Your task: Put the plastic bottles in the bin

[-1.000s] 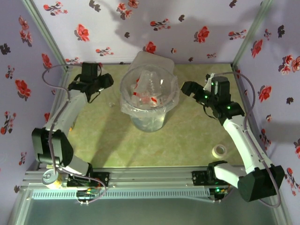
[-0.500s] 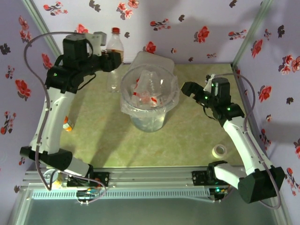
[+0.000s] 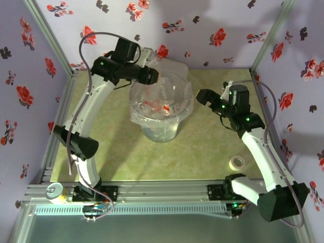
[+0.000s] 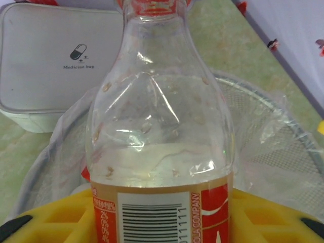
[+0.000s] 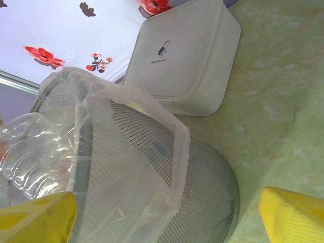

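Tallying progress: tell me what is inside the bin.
Crushed clear bottles with red labels lie in the bin. The held bottle in the left gripper and the heap hide whatever lies lower.

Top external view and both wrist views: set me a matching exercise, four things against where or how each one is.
Things:
1. bottle
2. medicine bag
3. tape roll
4. right gripper

Places or states:
A. open, to the right of the bin
B. lying on the table, near right
C. held in the left gripper over the bin's rim
D. lying behind the bin

Pairs: 1-C, 2-D, 3-B, 4-A.
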You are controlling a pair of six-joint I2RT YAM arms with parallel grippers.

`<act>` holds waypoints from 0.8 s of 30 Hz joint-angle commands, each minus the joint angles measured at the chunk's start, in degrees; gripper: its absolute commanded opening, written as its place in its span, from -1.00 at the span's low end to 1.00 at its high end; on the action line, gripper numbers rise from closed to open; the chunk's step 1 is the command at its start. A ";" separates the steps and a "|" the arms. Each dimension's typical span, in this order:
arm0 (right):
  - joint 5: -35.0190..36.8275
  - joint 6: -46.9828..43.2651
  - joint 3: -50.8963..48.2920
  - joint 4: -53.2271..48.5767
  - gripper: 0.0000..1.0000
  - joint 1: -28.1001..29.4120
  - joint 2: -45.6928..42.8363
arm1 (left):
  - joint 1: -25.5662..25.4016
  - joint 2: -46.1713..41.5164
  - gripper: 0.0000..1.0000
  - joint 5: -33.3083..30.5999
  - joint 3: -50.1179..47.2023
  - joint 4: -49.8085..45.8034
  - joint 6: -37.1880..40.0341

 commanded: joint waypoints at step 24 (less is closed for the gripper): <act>-0.26 -0.39 -1.17 0.61 0.87 -0.33 0.18 | -0.88 0.13 0.09 -12.28 1.98 1.63 2.77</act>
